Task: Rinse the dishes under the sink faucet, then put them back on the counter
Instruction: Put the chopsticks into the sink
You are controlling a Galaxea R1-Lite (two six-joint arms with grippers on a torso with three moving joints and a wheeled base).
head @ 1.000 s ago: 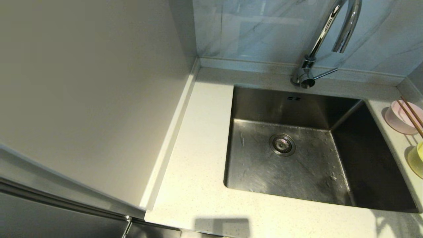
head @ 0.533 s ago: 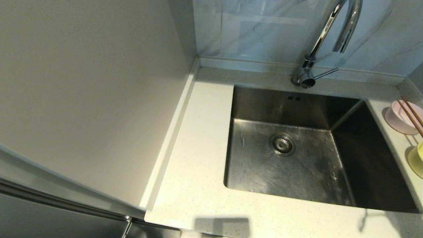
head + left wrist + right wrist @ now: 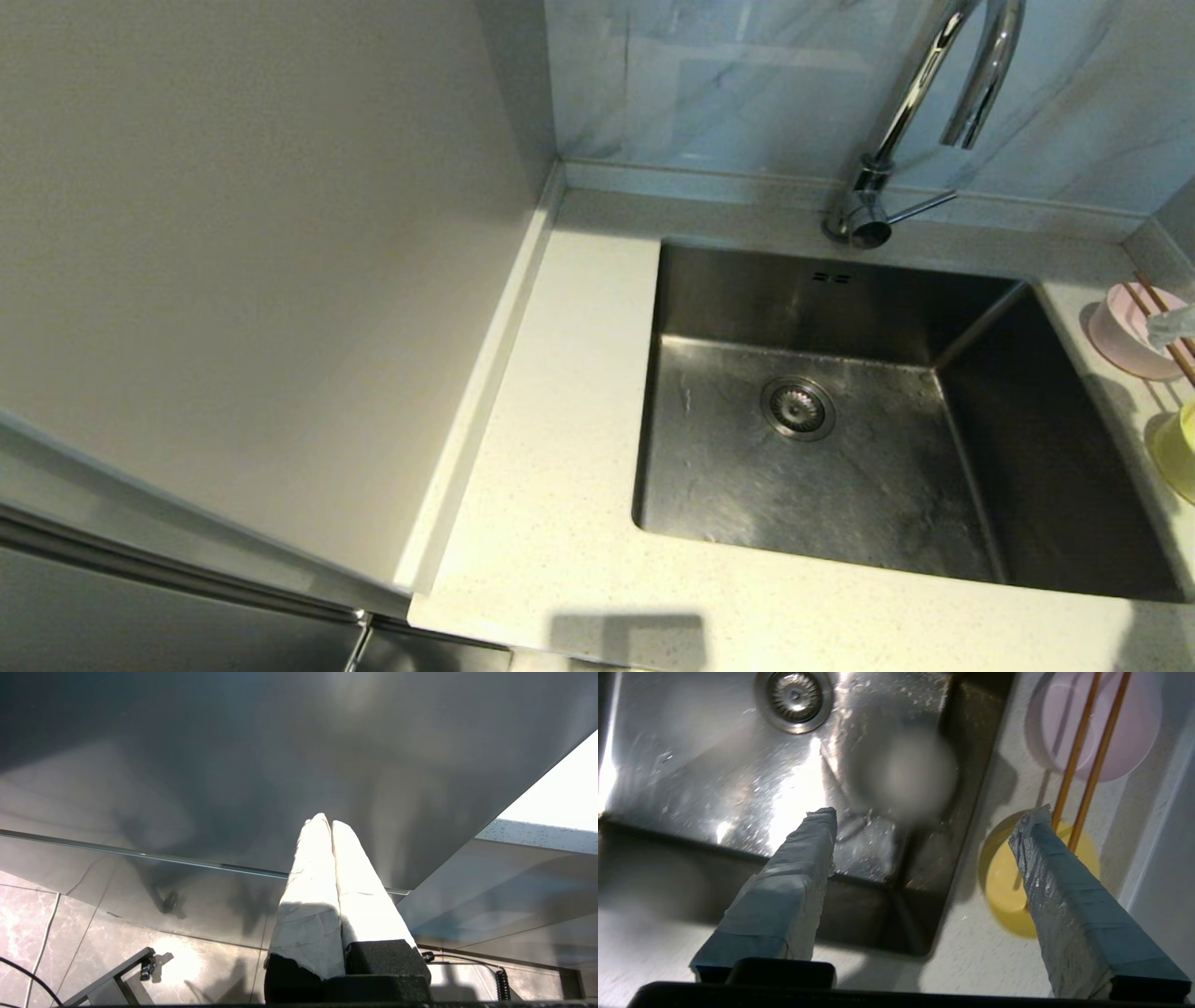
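Note:
A pale pink bowl [image 3: 1120,334] and a yellow-green bowl [image 3: 1178,453] stand on the counter [image 3: 560,448] right of the sink [image 3: 822,439]. A pair of brown chopsticks [image 3: 1078,751] lies across both bowls. My right gripper [image 3: 929,819] hovers open and empty above the sink's right rim. One of its fingers [image 3: 1045,858] is over the yellow-green bowl [image 3: 1008,882], short of the pink bowl [image 3: 1129,732]. In the head view only a fingertip [image 3: 1173,327] shows, at the right edge. The chrome faucet [image 3: 920,103] stands behind the sink. My left gripper [image 3: 325,822] is parked, shut and empty, left of the counter.
A plain grey wall panel [image 3: 261,261] rises on the left, and a marbled backsplash [image 3: 728,84] stands behind. The round drain strainer [image 3: 797,408] sits in the sink floor. A raised rim [image 3: 1153,247] borders the narrow counter strip holding the bowls. A blurred round shape [image 3: 908,774] hangs over the sink.
My right gripper has gone from shut to wide open. Its fingertip has come into the head view at the right edge, over the pink bowl. The bowls and chopsticks have not moved.

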